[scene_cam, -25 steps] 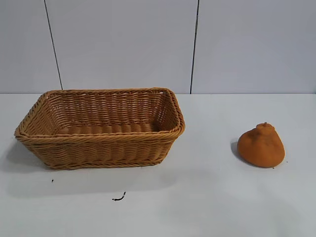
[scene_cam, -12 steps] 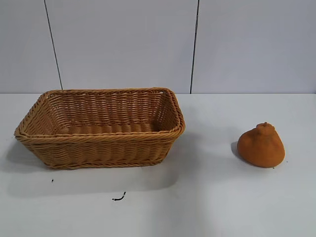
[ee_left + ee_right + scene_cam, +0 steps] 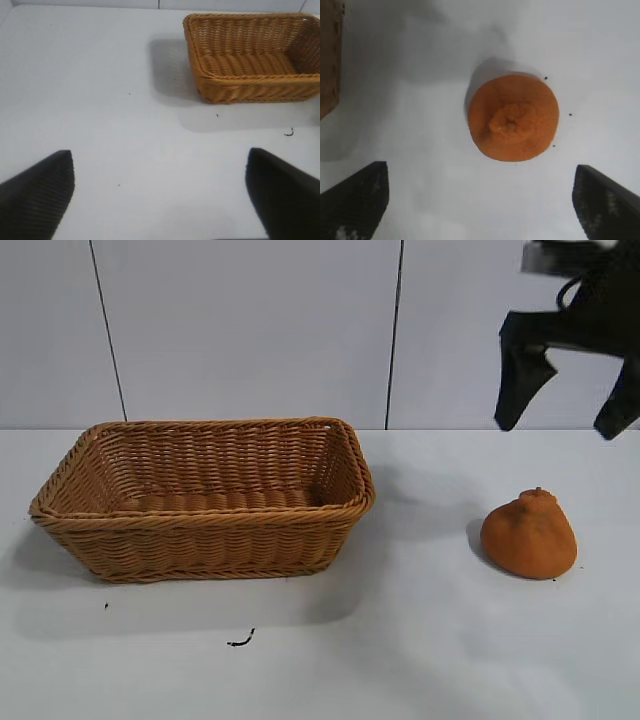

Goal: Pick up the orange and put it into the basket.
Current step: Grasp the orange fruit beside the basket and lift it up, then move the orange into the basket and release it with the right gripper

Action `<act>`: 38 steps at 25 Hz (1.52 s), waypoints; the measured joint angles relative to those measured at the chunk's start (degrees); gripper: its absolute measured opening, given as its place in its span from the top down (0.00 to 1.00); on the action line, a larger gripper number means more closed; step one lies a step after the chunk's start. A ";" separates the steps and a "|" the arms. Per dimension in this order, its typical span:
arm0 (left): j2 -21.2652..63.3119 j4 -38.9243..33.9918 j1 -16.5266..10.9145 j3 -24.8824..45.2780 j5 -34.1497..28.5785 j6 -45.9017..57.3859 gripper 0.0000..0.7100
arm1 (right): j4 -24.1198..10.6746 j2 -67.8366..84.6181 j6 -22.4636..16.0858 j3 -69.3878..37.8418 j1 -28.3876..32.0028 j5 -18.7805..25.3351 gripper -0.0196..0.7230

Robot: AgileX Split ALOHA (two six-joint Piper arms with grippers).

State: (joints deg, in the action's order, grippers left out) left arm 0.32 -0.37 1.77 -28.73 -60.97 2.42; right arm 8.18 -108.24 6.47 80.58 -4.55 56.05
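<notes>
The right hand (image 3: 568, 425) is held wide open and empty above the orange (image 3: 529, 535), which sits knob-up on the white worktop (image 3: 420, 640), almost directly below and well right of the basket (image 3: 205, 502). The left hand (image 3: 160, 192), also spread and empty, is parked farther off.

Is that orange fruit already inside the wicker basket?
No, the orange sits on the white table well to the right of the basket, with the right gripper open above it.
</notes>
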 joint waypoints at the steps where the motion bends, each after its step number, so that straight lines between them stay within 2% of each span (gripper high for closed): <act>1: 0.00 0.00 0.00 0.00 0.00 0.00 0.06 | 0.00 -1.91 -0.15 0.14 0.00 -0.17 0.06; 6: 0.00 0.00 0.00 0.00 0.00 0.00 0.06 | -2.43 -8.28 -2.20 0.20 0.00 -2.62 0.06; 8: 0.00 0.00 0.00 0.00 0.00 0.00 0.06 | -3.92 -11.93 -3.94 0.20 0.00 -5.32 0.06; 13: 0.00 0.00 0.00 0.00 0.00 0.00 0.06 | -3.21 -15.60 -4.39 0.20 0.00 -9.59 0.06; 15: 0.00 0.00 0.00 0.00 0.00 0.00 0.06 | -2.90 -15.89 -4.39 0.20 0.00 -10.34 0.09; 17: 0.00 0.00 0.00 0.00 0.00 0.00 0.06 | -2.71 -15.89 -4.39 0.20 0.00 -10.47 0.20; 18: 0.00 0.00 0.00 0.00 0.00 0.00 0.06 | -2.56 -15.89 -4.39 0.20 0.00 -10.47 0.31; 21: 0.00 0.00 0.00 0.00 0.00 0.00 0.06 | -2.33 -15.72 -4.39 0.33 0.00 -9.98 0.74; 22: 0.00 0.00 0.00 0.00 0.05 0.00 0.06 | -2.26 -15.37 -4.39 0.51 0.00 -9.56 0.84; 28: 0.00 0.00 0.00 0.00 0.05 0.00 0.06 | -2.32 -12.65 -4.39 4.46 0.00 -4.54 0.84; 38: 0.00 0.00 0.00 0.00 0.05 0.00 0.06 | -2.19 -6.53 -4.39 22.29 -0.05 6.85 0.84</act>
State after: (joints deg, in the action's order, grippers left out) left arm 0.32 -0.37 1.77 -28.73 -60.92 2.42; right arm 5.99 -114.77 2.07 102.87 -4.60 62.90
